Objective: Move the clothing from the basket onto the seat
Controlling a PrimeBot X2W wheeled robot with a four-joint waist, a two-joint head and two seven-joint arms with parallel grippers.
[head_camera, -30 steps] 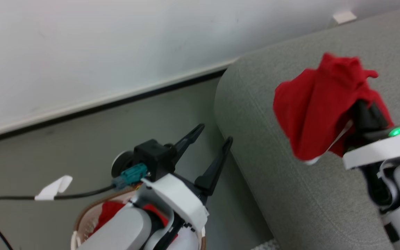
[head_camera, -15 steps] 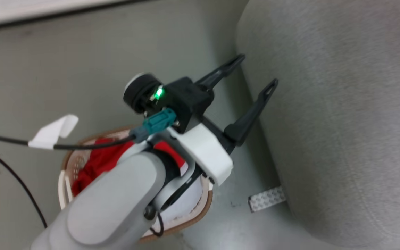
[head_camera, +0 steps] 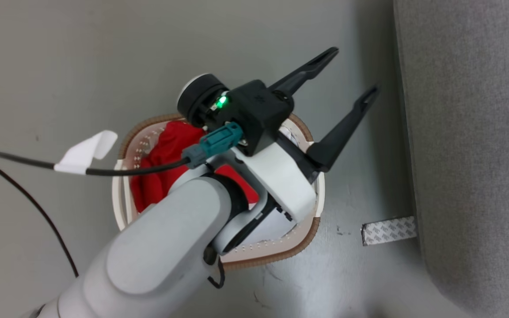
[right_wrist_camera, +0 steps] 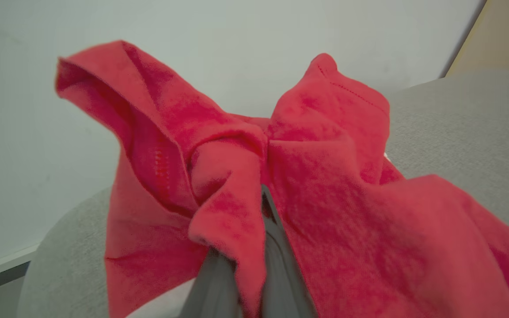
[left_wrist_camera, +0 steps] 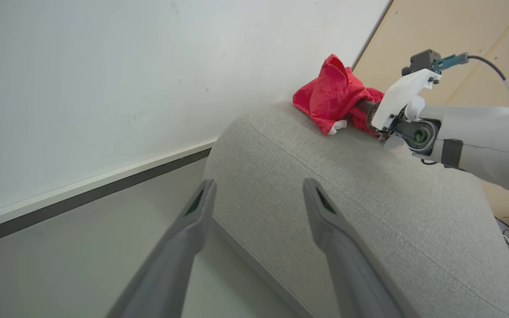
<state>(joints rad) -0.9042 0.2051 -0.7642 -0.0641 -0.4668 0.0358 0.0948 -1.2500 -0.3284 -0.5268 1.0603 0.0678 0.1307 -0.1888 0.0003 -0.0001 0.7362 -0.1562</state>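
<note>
The large light grey upholstered seat of woven fabric (head_camera: 471, 132) is lying just off the outer finger of the left gripper (head_camera: 351, 70). Its two long dark fingers are standing wide apart, gripping nothing and touching nothing, and are hanging over the grey floor (head_camera: 60, 66). Behind those open jaws, under the wrist and pale forearm, the oval cream-white plastic basket with a brown rim and small round holes (head_camera: 281, 258) is sitting on the floor. A crumpled bright red fabric garment (head_camera: 166, 145) is lying inside it. The right gripper (right_wrist_camera: 256, 247) is pinching a second red garment with a narrow white band (left_wrist_camera: 329, 95). Its fingers are pressing nearly together on a fold of the cloth, and the rest is bunching up above and around the fingertips. The cloth is hanging at the seat's top surface, though contact there is unclear. A thin black cable with a white tag (head_camera: 86, 152) is trailing from the left wrist, away from the jaws. A small strip of patterned tape (head_camera: 389, 229) is lying on the floor against the seat's base.
</note>
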